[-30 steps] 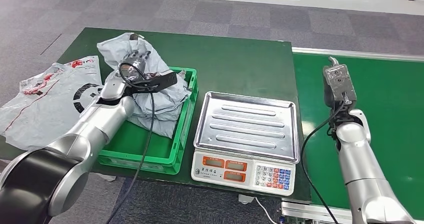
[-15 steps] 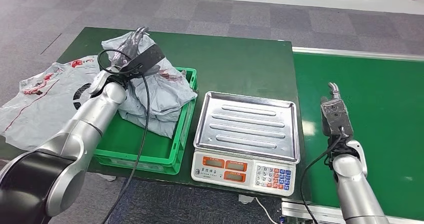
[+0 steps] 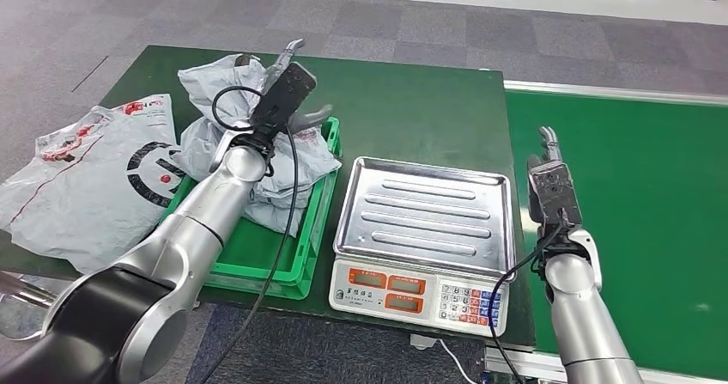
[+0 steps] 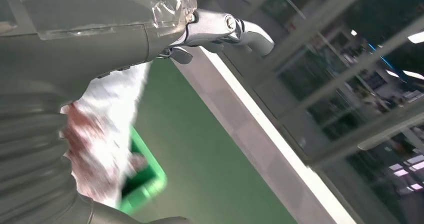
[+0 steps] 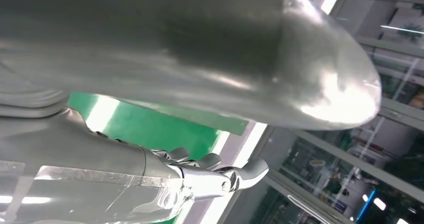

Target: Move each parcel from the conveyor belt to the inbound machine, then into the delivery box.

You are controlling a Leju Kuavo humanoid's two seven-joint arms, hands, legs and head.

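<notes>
A crumpled grey parcel point(image 3: 296, 156) lies in the green delivery box point(image 3: 311, 234), with a second grey bag point(image 3: 206, 79) bunched behind it. My left hand point(image 3: 288, 92) is raised above them, fingers stretched out and holding nothing. The left wrist view shows those fingers point(image 4: 220, 26) pointing past the table's far edge, the pale parcel point(image 4: 105, 114) and the box corner point(image 4: 145, 184) off below them. My right hand point(image 3: 549, 178) stands at the near edge of the green conveyor belt point(image 3: 652, 195), beside the scale's steel tray point(image 3: 421, 208). It holds nothing, its fingers point(image 5: 210, 176) held straight.
A large flat grey bag point(image 3: 86, 178) with a black ring and red print lies on the dark green table point(image 3: 403, 100), left of the box. The scale's keypad point(image 3: 468, 302) faces me. A black cable hangs from each wrist.
My left hand has lifted off the parcel in the box and swung up and to the right. My right hand has drawn back along the belt toward me and nearer the scale.
</notes>
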